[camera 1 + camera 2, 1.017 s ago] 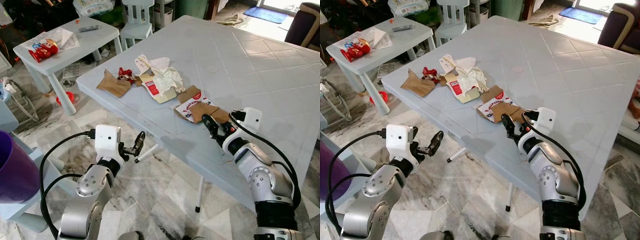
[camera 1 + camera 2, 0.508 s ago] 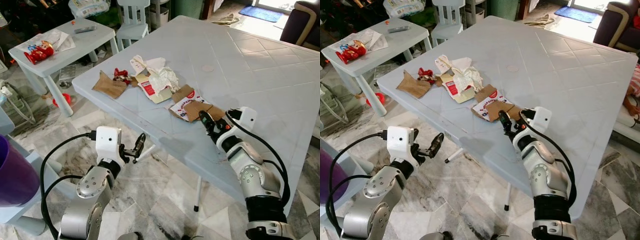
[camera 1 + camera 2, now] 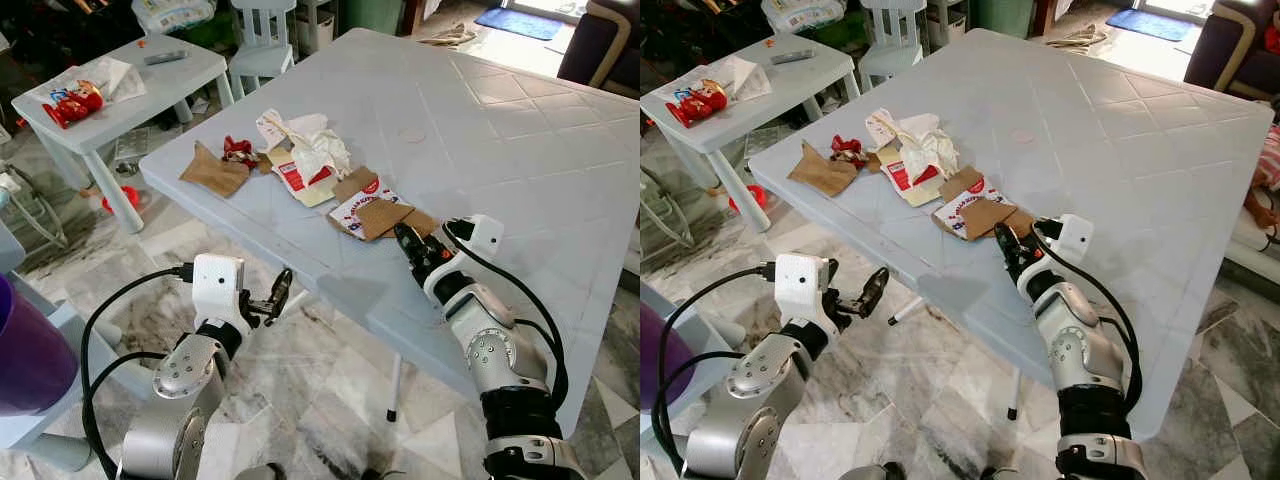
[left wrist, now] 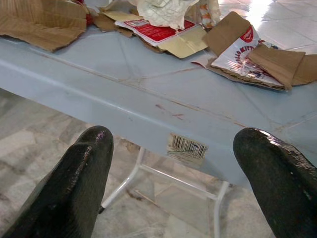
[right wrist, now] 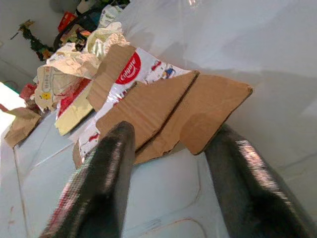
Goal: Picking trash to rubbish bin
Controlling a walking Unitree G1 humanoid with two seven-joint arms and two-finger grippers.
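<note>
Near the table's (image 3: pixel 520 150) front edge, our right gripper (image 3: pixel 413 250) rests open, fingers straddling the flattened cardboard box's (image 3: pixel 375 212) corner without closing. Our left gripper (image 3: pixel 277 293) hovers open and empty just off the edge, over bare floor.

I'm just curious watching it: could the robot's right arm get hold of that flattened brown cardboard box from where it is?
Probably yes. The right gripper is open at the flattened brown cardboard box, one corner between its fingers, nothing between.

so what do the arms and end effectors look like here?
Both arms are silver metal with round joints. Left end effector and right end effector each have two long glossy black fingers behind a white box-shaped wrist module. Black cables loop along both forearms.
</note>
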